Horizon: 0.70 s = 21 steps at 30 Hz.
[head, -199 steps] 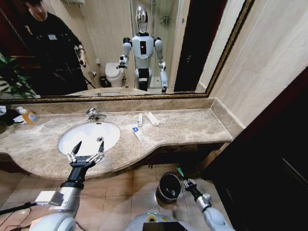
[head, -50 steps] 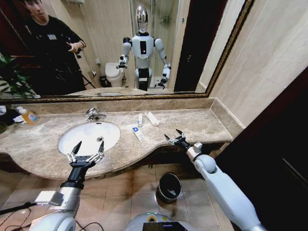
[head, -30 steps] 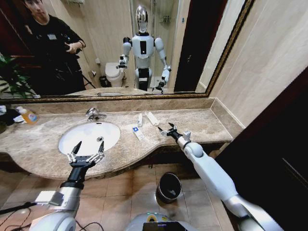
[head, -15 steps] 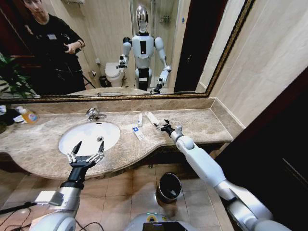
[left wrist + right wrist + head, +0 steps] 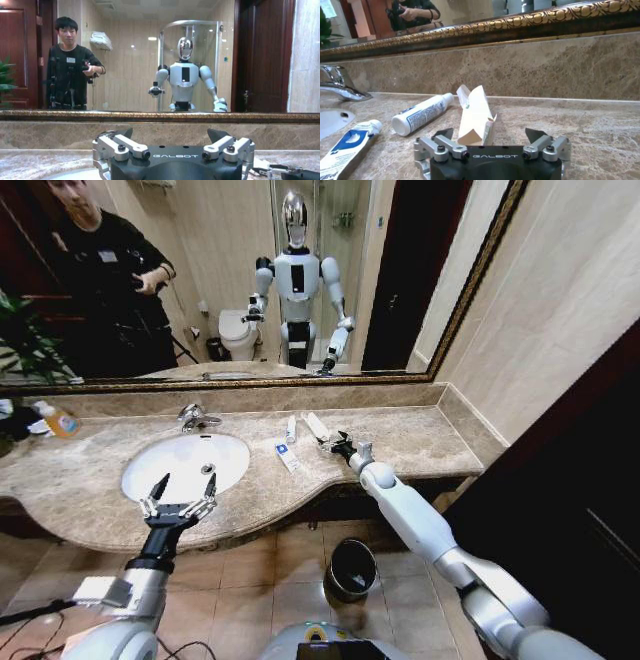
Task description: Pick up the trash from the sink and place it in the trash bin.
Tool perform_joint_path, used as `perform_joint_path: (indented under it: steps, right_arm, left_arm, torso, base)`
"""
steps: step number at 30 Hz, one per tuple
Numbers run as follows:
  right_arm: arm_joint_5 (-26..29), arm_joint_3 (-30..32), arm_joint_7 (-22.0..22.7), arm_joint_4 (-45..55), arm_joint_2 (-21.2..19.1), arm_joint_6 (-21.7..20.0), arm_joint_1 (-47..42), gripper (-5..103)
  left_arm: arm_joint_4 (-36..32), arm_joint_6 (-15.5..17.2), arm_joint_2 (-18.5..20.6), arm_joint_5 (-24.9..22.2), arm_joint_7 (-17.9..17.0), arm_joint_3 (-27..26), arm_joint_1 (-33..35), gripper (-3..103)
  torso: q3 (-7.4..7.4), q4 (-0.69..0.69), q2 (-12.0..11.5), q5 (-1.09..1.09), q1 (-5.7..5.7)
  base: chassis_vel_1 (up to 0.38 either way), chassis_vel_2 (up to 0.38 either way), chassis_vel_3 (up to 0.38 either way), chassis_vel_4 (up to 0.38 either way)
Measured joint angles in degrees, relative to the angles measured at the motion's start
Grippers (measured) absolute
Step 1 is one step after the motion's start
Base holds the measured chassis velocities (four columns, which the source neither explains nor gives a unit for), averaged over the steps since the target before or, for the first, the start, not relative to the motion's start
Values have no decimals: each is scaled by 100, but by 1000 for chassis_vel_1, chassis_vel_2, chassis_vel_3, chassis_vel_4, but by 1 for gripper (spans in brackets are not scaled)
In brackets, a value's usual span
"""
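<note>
Trash sits on the beige marble countertop (image 5: 400, 442) beside the white oval sink (image 5: 186, 464), not in the basin: we log a white paper packet (image 5: 476, 115), a white tube (image 5: 422, 112) and a blue-marked tube (image 5: 347, 146). The black trash bin (image 5: 351, 568) stands on the floor below. Our right gripper (image 5: 335, 443) hovers jaws open, the packet directly ahead between its fingers, long axis running away from the wrist. The left gripper (image 5: 179, 502) hangs open at the basin's near rim, farther off.
</note>
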Motion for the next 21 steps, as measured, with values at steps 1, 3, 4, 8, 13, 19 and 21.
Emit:
perform_joint_path:
  steps: [1,3,4,8,13,19,21]
  right_arm:
    - [-4,4,-6,-20,10,30,0,95]
    - [-8,10,-14,-29,15,54,0,89]
    - [-11,12,-18,-29,16,62,0,85]
    - [-15,14,-31,-21,10,67,0,74]
    - [-17,21,-48,-23,8,83,5,57]
    - [-54,35,-78,-68,31,190,7,30]
    - [-77,38,-83,-70,34,210,6,20]
  left_arm:
    - [0,0,0,0,0,0,0,100]
    - [0,0,0,0,0,0,0,100]
    - [0,0,0,0,0,0,0,100]
    - [0,0,0,0,0,0,0,100]
    - [0,0,0,0,0,0,0,100]
    - [0,0,0,0,0,0,0,100]
    - [0,0,0,0,0,0,0,100]
  torso:
    - [0,0,0,0,0]
    - [0,0,0,0,0]
    - [0,0,0,0,0]
    - [0,0,0,0,0]
    - [0,0,0,0,0]
    - [0,0,0,0,0]
    - [0,0,0,0,0]
  base:
    - [0,0,0,0]
    - [0,0,0,0]
    - [0,0,0,0]
    - [0,0,0,0]
    - [0,0,0,0]
    - [0,0,0,0]
    - [0,0,0,0]
